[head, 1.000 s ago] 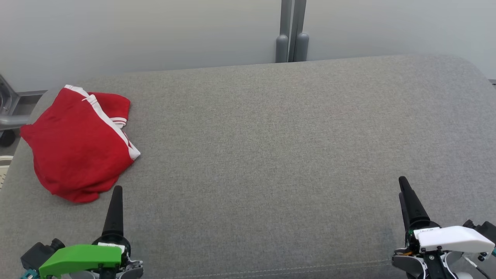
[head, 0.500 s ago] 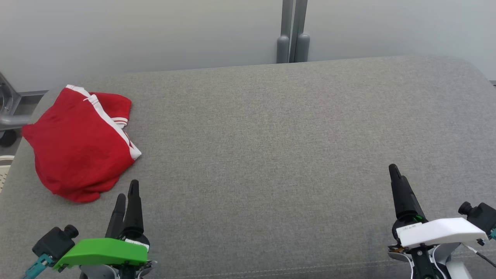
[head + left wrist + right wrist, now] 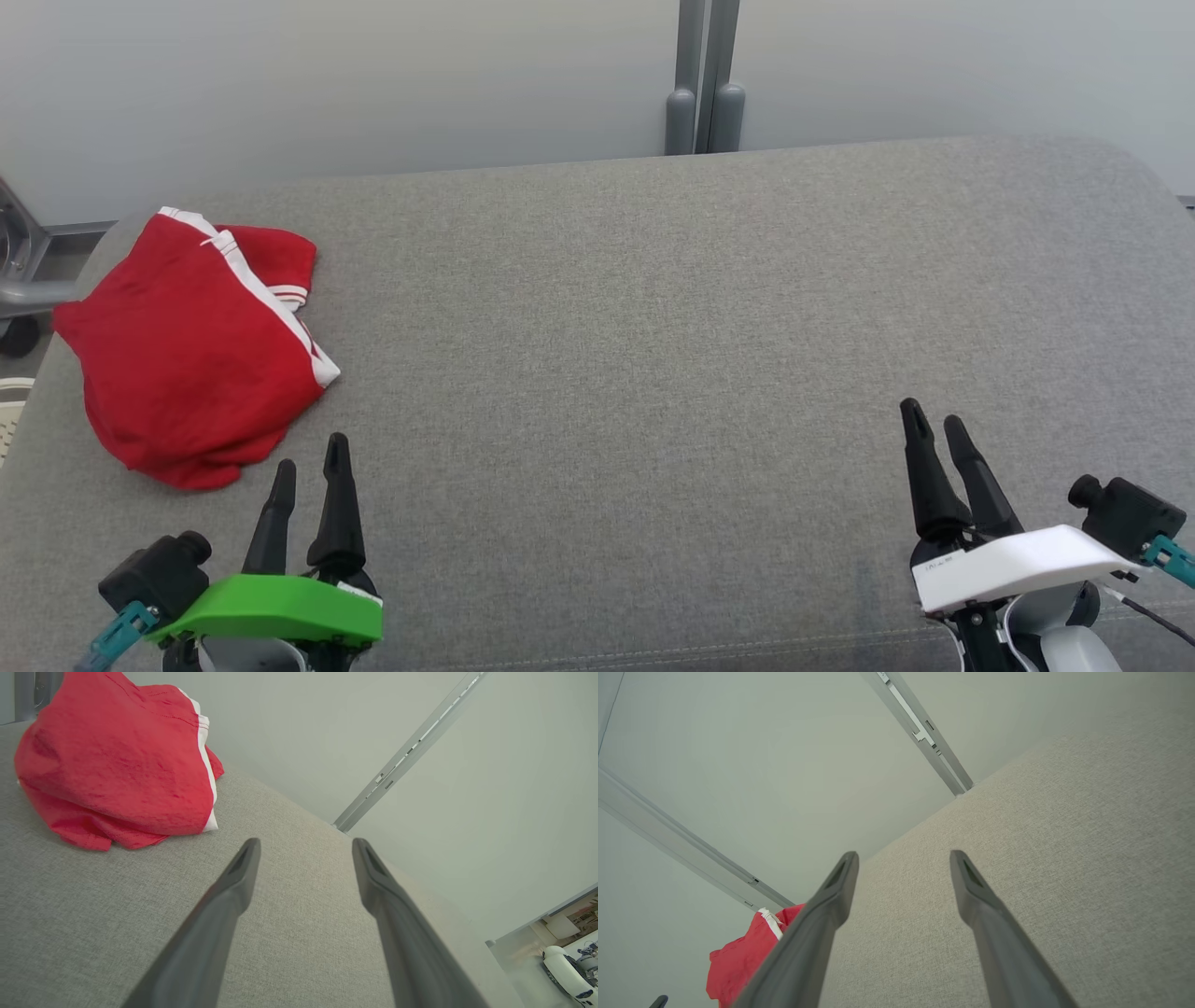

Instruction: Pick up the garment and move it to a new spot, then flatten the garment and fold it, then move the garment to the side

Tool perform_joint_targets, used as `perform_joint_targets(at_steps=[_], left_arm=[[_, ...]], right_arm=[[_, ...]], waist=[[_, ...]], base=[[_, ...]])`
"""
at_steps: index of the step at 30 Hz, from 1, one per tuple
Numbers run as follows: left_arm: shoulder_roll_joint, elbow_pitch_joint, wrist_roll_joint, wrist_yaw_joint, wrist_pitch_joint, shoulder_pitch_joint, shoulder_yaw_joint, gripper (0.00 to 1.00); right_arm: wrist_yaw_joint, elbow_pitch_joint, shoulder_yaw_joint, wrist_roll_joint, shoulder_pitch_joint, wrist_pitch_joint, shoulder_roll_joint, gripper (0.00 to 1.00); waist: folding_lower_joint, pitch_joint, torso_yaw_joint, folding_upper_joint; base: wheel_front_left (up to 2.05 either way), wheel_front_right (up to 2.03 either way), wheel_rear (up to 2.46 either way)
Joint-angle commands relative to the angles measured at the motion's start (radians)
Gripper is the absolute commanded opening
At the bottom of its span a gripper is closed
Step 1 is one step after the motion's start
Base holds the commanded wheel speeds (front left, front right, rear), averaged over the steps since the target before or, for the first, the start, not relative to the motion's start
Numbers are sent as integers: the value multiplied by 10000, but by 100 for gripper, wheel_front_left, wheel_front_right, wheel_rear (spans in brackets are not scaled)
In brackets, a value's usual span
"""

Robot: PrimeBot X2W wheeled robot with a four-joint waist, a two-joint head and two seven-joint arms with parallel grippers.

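Observation:
The garment (image 3: 191,350), red with white stripes, lies in a folded heap at the left end of the grey cushioned surface (image 3: 653,355). The left wrist view has the garment (image 3: 117,760) at its upper left, and the right wrist view has the garment (image 3: 742,956) at its lower left. My left gripper (image 3: 310,454) hovers open just right of and nearer than the heap, with nothing between its fingers. Near the front right edge my right gripper (image 3: 934,420) is open and empty too. The left gripper (image 3: 303,844) and the right gripper (image 3: 901,856) each show spread fingers.
A pale wall with a grey vertical post (image 3: 705,79) stands behind the surface. A grey metal frame with a wheel (image 3: 19,299) sits off the left end. The front seam (image 3: 653,649) of the cushion runs along the near edge.
Both grippers have turned about their own axes, so each now shows two separate fingers. The left one shifted right, the right one shifted left.

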Motion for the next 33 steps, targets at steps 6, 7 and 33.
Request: perform_joint_targets(at_steps=[6, 7, 33], left_arm=[[87, -144, 983, 81, -268, 150, -32, 100], [87, -150, 1098, 83, -302, 170, -40, 100], [83, -132, 3642, 124, -962, 443, -201, 100]], right_arm=[[4, -135, 156, -1199, -37, -278, -61, 100], [4, -133, 170, -1325, -46, -301, -62, 100], [4, -118, 358, -4251, -152, -902, -81, 100]], waist=[[0, -4, -3, -1], [0, -3, -2, -1], [0, 24, -25, -1]], base=[[0, 0, 0], [0, 0, 0], [0, 0, 0]])
